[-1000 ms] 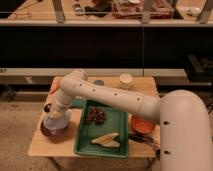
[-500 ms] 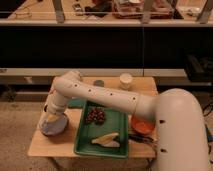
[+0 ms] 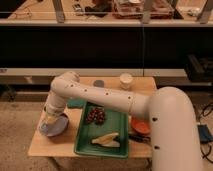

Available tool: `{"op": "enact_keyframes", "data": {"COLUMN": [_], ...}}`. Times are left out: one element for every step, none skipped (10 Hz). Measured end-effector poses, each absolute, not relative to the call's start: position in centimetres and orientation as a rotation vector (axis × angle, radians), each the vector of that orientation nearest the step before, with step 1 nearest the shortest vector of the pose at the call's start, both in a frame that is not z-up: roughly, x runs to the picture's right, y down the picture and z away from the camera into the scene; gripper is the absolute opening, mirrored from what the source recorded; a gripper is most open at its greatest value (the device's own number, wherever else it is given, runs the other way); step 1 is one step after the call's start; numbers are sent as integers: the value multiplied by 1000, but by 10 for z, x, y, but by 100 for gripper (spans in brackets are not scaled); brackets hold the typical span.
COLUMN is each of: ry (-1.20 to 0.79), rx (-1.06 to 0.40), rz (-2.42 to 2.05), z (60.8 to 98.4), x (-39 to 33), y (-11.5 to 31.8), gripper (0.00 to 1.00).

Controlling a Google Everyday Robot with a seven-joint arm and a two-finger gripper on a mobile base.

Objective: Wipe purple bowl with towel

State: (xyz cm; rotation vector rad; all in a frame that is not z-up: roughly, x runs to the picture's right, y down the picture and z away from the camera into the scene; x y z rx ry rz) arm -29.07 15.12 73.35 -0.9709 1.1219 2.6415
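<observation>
We see the two-finger gripper (image 3: 50, 116) low at the table's front-left corner (as seen in view), right over the round, shallow, matte purple bowl (image 3: 59, 129), w/ the wrist tilted well off straight down. Jaws are closed. A small, soft, pale grey-blue towel (image 3: 47, 120) bunches at the tip, so we judge it's pinched there & hanging spread over the bowl's top.

Key relation: the purple bowl lies directly under the gripper, with the towel over it, so little reach is needed. Next move, in our view, is a small sweep round the inner face. The bowl is round, so there's no long axis to line up. There's only one arm, so no choice of side.

The bowl sits on the light wooden table (image 3: 42, 147), just beside the green rectangular plastic tray (image 3: 82, 146) but apart from it. A dark green rectangular pad (image 3: 76, 103) lies behind the bowl, near the arm. The round orange-brown bowl (image 3: 140, 126) is well apart, on the tray's other side.

Brands/labels/writing: none we can read anywhere.
</observation>
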Motion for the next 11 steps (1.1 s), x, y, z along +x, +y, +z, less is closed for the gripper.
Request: {"op": "enact_keyframes", "data": {"ry": [1146, 1183, 1207, 1220, 1230, 1236, 1240, 1245, 1256, 1267, 1282], "rx": [-963, -948, -937, -928, -918, -905, -894, -874, -842, -821, -798], "rz": [2642, 2635, 2629, 2628, 2632, 2643, 2651, 2661, 2669, 2672, 2675], "z": [743, 760, 770, 776, 781, 782, 781, 782, 784, 788, 794], "x": [-291, -293, -296, -297, -297, -296, -294, -288, -282, -277, -273], "y": [158, 171, 179, 182, 182, 178, 176, 174, 173, 175, 178], "gripper": [0, 0, 0, 0, 0, 0, 0, 0, 0, 0, 0]}}
